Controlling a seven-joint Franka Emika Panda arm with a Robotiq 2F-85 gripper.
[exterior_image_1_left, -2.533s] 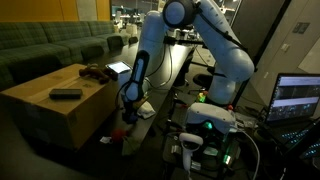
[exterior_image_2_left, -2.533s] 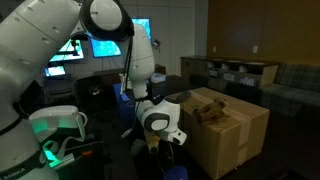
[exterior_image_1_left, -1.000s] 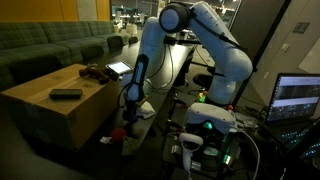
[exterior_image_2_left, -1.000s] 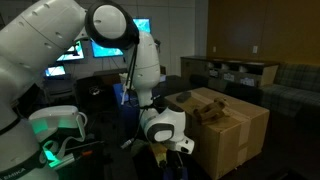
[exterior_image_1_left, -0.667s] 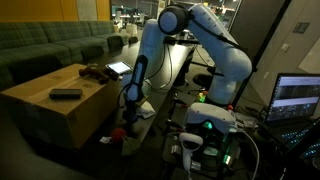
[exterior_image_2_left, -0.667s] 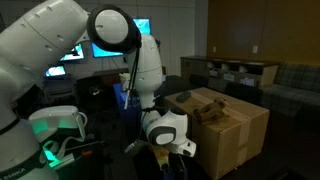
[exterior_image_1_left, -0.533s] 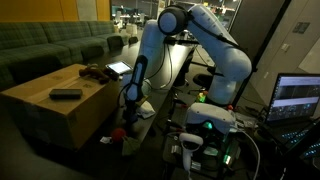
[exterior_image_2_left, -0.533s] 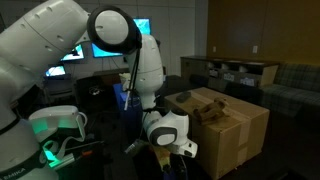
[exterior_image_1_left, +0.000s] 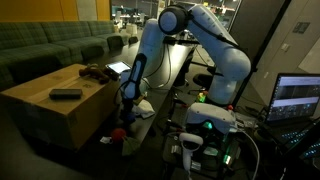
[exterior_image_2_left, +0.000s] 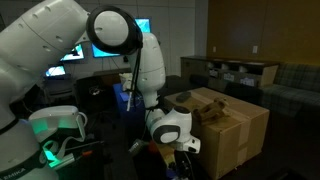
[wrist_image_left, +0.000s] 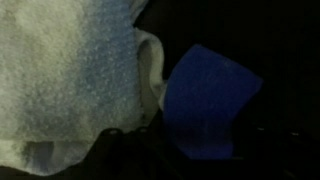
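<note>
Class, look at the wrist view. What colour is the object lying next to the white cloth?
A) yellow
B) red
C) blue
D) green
C: in the wrist view a blue object lies right beside the white cloth, against a dark background.

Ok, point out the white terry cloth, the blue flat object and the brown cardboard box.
white terry cloth (wrist_image_left: 70, 75): wrist view, middle of its nubbly surface.
blue flat object (wrist_image_left: 212, 100): wrist view, centre of its flat face.
brown cardboard box (exterior_image_1_left: 58, 122): exterior view, bare side wall.
</note>
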